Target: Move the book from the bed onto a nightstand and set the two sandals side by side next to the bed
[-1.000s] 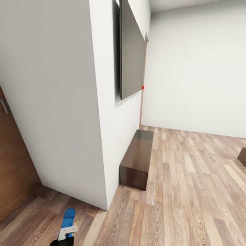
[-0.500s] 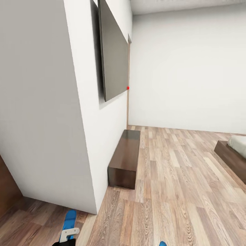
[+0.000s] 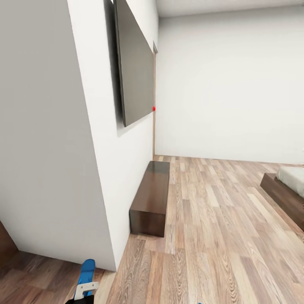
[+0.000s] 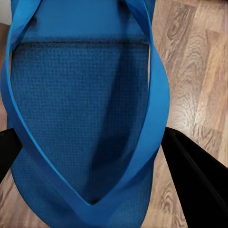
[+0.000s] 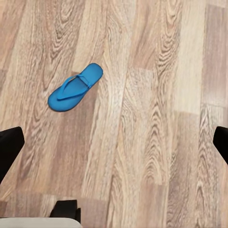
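left gripper (image 4: 90, 156) apparently clamps sandal (image 4: 80, 118) | right gripper (image 5: 114, 137) spread, empty; second sandal (image 5: 75, 87) on floor (image 5: 156, 118)

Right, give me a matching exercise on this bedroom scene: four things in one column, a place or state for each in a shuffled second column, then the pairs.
Things:
1. Blue flip-flop sandal with straps
2. Second blue flip-flop sandal
3. Long low dark brown bench cabinet
4. Flat dark wall panel

Places or states:
A. Hung on the white wall
B. Lying alone on the wood-plank floor
C. Held between the left end effector's black fingers
D. Standing on the floor against the wall

Pairs: 1-C, 2-B, 3-D, 4-A
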You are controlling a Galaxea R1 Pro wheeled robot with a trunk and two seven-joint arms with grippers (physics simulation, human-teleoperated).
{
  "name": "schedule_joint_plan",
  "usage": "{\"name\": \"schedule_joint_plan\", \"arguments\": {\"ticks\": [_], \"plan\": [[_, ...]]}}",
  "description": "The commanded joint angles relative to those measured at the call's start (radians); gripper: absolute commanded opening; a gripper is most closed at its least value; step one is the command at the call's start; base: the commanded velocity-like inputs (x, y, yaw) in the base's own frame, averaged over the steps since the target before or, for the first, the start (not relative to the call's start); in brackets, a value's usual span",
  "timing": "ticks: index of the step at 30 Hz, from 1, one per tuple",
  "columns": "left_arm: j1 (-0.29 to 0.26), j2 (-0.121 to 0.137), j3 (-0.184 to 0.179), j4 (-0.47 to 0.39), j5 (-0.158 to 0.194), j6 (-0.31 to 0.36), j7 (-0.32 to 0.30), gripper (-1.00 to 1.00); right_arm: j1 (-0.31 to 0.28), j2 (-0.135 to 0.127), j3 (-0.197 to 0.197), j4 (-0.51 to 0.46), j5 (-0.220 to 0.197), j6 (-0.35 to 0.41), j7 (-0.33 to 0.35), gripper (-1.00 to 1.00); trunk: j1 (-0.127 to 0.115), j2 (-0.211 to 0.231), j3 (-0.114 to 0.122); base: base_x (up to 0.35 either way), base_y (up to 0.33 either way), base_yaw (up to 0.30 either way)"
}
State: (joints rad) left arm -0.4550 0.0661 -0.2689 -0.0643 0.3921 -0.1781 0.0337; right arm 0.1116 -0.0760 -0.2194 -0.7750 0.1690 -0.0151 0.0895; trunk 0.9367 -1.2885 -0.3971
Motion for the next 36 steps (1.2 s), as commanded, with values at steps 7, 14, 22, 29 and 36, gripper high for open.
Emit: {"name": "schedule_joint_plan", "arguments": {"ticks": [7, 14, 22, 29, 36], "plan": [[-0.001, 0.0, -0.009, 0.0, 0.004, -0.004, 0.002, -1.0, 0.0, 0.001, -0.005, -0.001, 0.01, -0.001, 0.007, 1.0, 0.0, -0.001, -0.001, 0.015, 0.012, -0.231], [-0.001, 0.0, -0.009, 0.0, 0.004, -0.003, -0.002, -1.0, 0.0, 0.001, -0.005, -0.001, 0.01, -0.002, 0.007, 1.0, 0.0, -0.001, -0.001, 0.002, 0.204, -0.276], [-0.001, 0.0, -0.009, 0.0, 0.004, -0.004, -0.003, -1.0, 0.0, 0.001, -0.005, -0.001, 0.01, -0.002, 0.007, 1.0, 0.0, -0.001, -0.001, 0.046, 0.302, -0.282], [0.0, 0.0, -0.009, 0.0, 0.004, -0.004, -0.003, -1.0, 0.0, 0.001, -0.005, -0.001, 0.01, -0.002, 0.007, 1.0, 0.0, -0.001, -0.001, 0.215, 0.265, -0.283], [-0.001, 0.0, -0.009, 0.0, 0.004, -0.004, -0.003, -1.0, 0.0, 0.0, -0.005, -0.001, 0.01, -0.001, 0.007, 1.0, 0.0, -0.001, -0.001, 0.245, 0.251, -0.283]]}}
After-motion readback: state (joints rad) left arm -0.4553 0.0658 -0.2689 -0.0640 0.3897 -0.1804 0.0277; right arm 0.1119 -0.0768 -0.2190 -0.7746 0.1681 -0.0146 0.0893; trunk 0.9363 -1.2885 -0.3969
